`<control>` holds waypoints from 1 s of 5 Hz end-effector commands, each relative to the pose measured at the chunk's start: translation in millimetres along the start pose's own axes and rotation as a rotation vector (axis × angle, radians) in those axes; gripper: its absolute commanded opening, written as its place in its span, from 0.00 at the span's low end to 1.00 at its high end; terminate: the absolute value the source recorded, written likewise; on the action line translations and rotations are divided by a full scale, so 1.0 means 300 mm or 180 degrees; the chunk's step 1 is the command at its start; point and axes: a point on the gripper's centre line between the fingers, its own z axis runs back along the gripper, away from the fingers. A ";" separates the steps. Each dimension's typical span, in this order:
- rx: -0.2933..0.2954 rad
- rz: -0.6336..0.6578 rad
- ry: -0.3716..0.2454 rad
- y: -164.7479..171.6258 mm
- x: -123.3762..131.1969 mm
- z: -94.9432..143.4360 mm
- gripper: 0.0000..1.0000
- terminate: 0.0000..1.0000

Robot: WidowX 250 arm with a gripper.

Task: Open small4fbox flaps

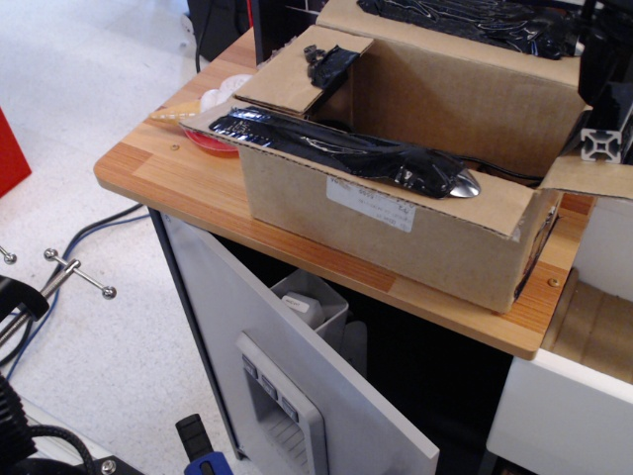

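The small4fbox [396,233] is a brown cardboard box on the wooden tabletop [168,168], with a white label [368,204] on its near long side. All four flaps are up or folded outward, and the inside is open to view. The near long flap [336,143] leans outward and carries crinkled black tape. The left short flap [292,71] slopes outward. The far long flap [465,20] leans back. The right short flap [593,178] lies folded out to the right. My gripper shows at the upper right edge, by the right short flap.
A red dish [208,141] and white items [223,91] sit at the box's left end. The black shape and the aluminium profile end [600,145] just right of the box are part of my gripper. A white cabinet door [297,346] hangs open below the table.
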 end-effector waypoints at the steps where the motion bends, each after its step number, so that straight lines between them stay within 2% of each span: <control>1: -0.0191 0.0048 -0.0189 -0.012 0.006 -0.046 1.00 0.00; 2: -0.0356 0.0083 -0.0121 -0.019 -0.004 -0.087 1.00 0.00; 4: -0.0461 0.0156 -0.0160 -0.066 -0.042 -0.130 1.00 0.00; 5: -0.0417 0.0173 -0.0051 -0.061 -0.038 -0.122 1.00 1.00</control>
